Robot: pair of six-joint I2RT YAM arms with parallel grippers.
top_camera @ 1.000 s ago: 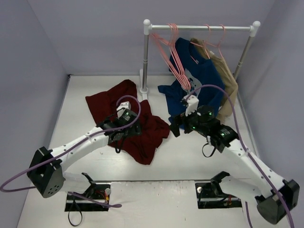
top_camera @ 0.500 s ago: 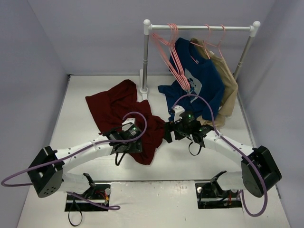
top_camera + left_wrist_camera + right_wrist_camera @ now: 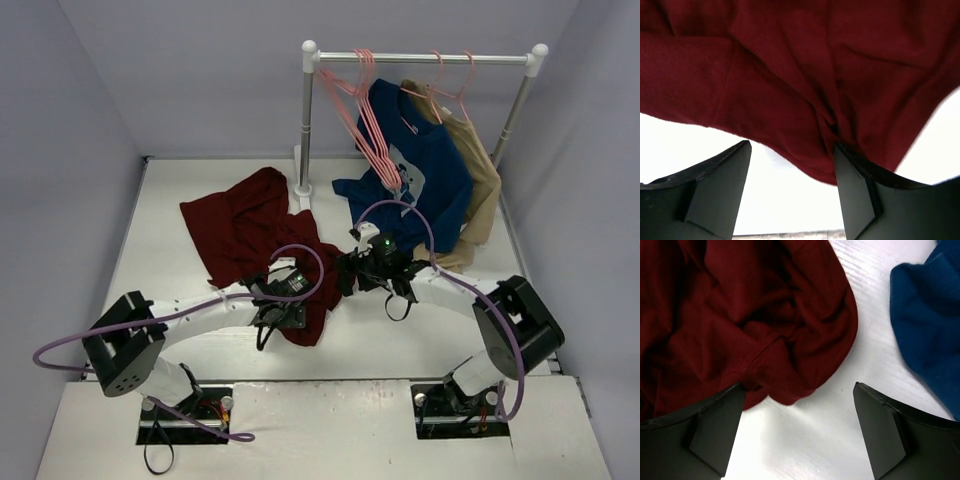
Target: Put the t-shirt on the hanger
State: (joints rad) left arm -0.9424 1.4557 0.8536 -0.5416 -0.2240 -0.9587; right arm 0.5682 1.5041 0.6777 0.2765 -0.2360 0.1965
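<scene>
The t-shirt (image 3: 805,75) overruns both wrist views' edges.

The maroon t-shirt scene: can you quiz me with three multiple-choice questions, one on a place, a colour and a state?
1. Where is the maroon t-shirt? A) crumpled on the table B) hung on the rail C) in a box
2. What colour hangs beside the tan garment? A) green B) navy blue C) white
3. How do the left arm's jaws stand? A) shut on a hanger B) shut on cloth C) open
1 A: it lies on the table. 2 B: the navy garment hangs left of it. 3 C: the wrist view shows them wide apart.
</scene>
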